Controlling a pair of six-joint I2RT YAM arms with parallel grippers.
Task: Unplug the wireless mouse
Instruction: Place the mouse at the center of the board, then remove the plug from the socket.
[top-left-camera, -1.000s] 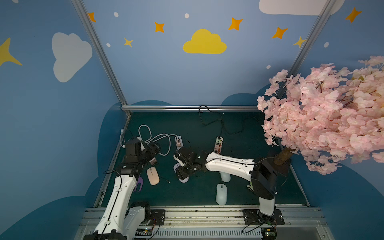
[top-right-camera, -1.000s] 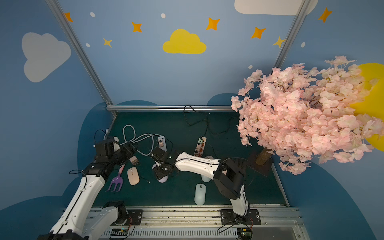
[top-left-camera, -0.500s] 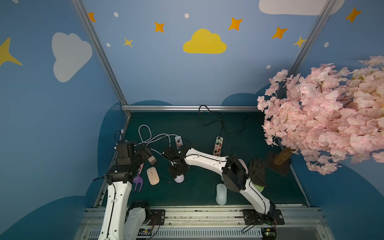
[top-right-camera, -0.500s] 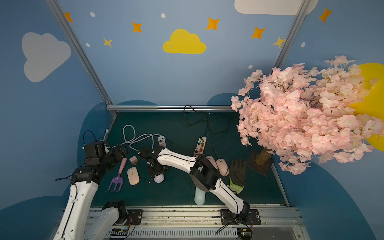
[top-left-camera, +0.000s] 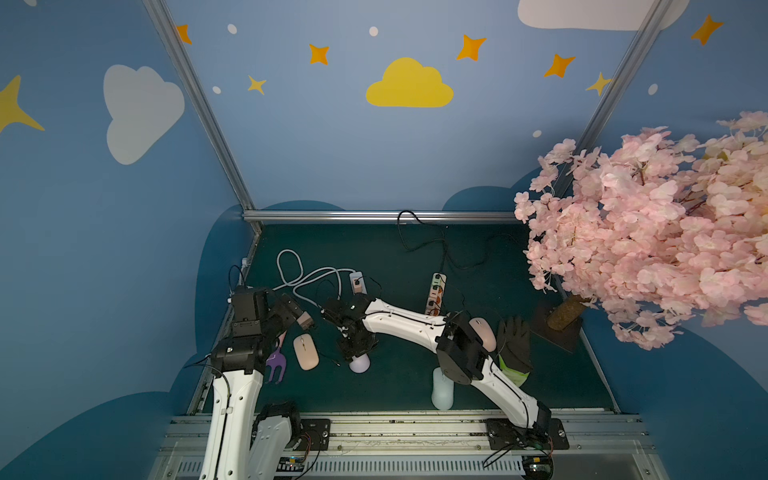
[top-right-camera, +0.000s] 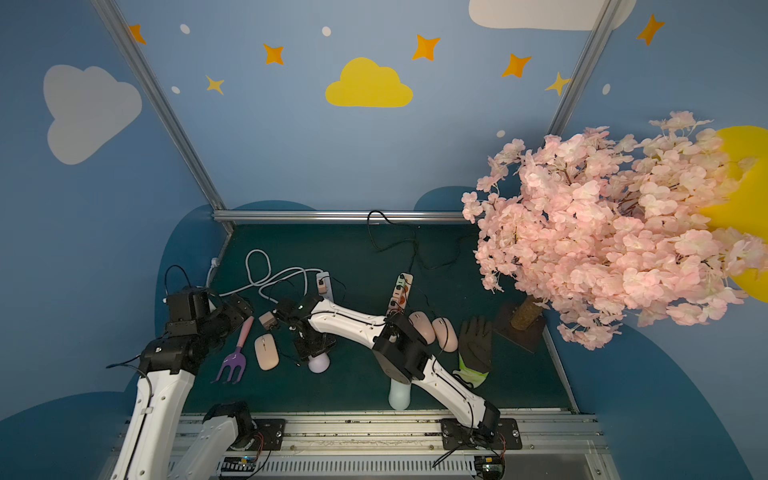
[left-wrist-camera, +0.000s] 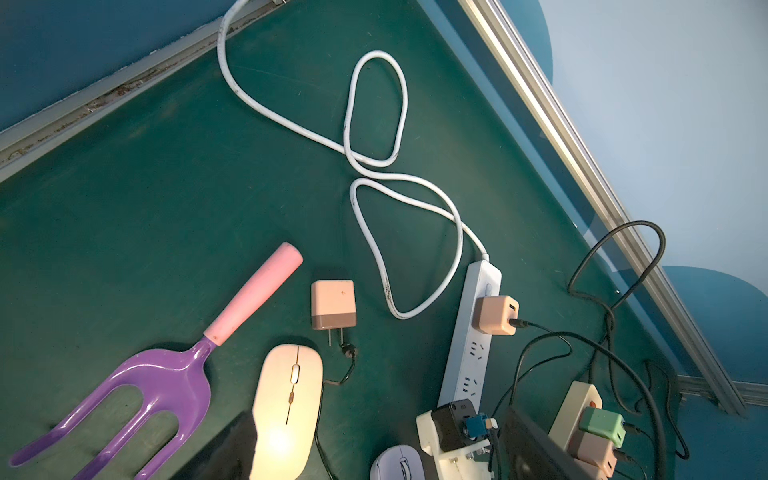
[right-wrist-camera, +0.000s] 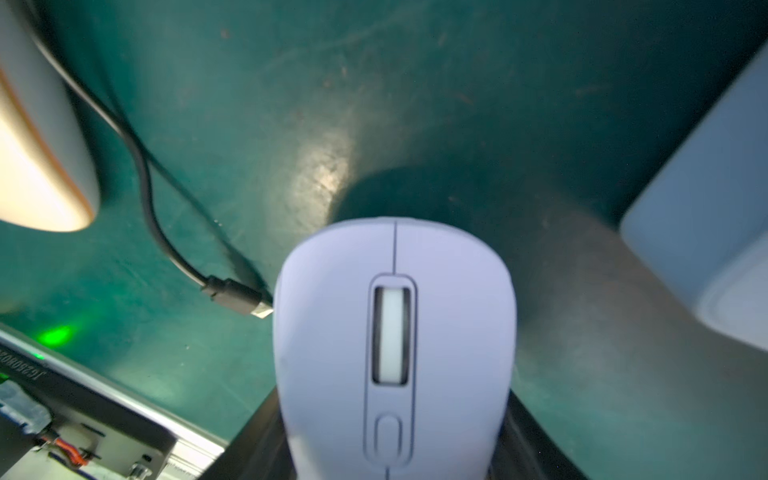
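Jaws of the right end effector (top-left-camera: 356, 347) close on the purple mouse (top-left-camera: 360, 365), one on each side of its back half. The end effector sits right on top of the mouse, and the round front of the mouse pokes out from under it. I cannot tell if the mouse rests on the bench (top-left-camera: 395, 249) or is lifted a little. A thin black cable (right-wrist-camera: 143, 174) ends in a plug (right-wrist-camera: 239, 297) just beside the mouse, with its shiny metal tip showing.

The left end effector (top-right-camera: 237, 308) hangs near the left wall with its jaws wide apart, well away from the purple mouse.

The purple mouse is smooth plastic, pale and egg-shaped, with a white wheel down the middle. Next to it lies a flat pink mouse (left-wrist-camera: 287, 411), long and oval. A small pink charger block (left-wrist-camera: 333, 305) lies on its side with two metal prongs. A purple plastic fork (left-wrist-camera: 153, 386) has a pink handle. A long white power strip (left-wrist-camera: 471, 340) has a looping white cord (left-wrist-camera: 376, 112).

The bench is dark green, a bit scuffed and shiny. Metal rails run along its edges. The walls are blue with painted clouds and yellow stars. A fluffy pink blossom tree (top-left-camera: 648, 232) stands on the right.
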